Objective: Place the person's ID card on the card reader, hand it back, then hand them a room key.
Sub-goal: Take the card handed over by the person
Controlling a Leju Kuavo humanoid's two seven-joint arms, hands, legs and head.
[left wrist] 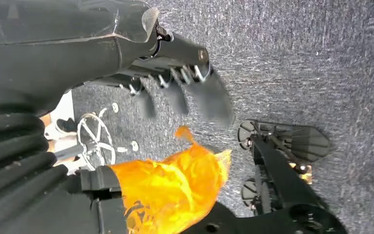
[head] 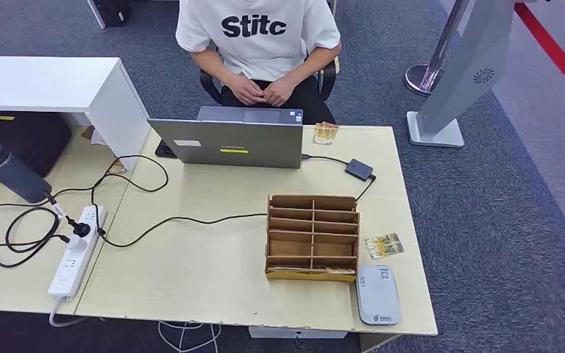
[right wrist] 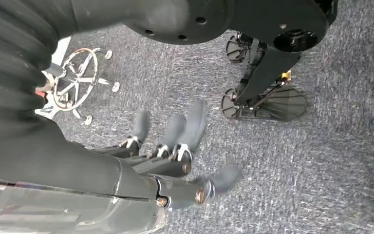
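Head view looks down on a light wooden table (head: 191, 272) with a person (head: 259, 44) in a white T-shirt seated behind its far edge, hands clasped in the lap. A grey laptop (head: 228, 140) stands open at the far edge, its lid's back facing the camera. A small card (head: 325, 133) lies just beside the laptop at the far edge, in front of the person; whether it is the ID card cannot be told. A cardboard organiser (head: 313, 237) with rows of compartments sits toward the near right corner. The grey card reader (head: 378, 294) lies at the near right corner, just beside the organiser, with nothing on it. Another small printed card (head: 384, 245) lies near the right edge, between the organiser and that edge, just beyond the reader. A black adapter (head: 359, 170) rests toward the far right, cabled to the laptop. On the adjoining table at the left, a white power strip (head: 77, 250) lies at the near edge among black cables, and a dark bottle (head: 7, 170) lies farther back.

In the left wrist view the left hand (left wrist: 175, 85) hangs over grey carpet, fingers spread and holding nothing. In the right wrist view the right hand (right wrist: 175, 146) hangs likewise over the carpet, fingers apart and empty.
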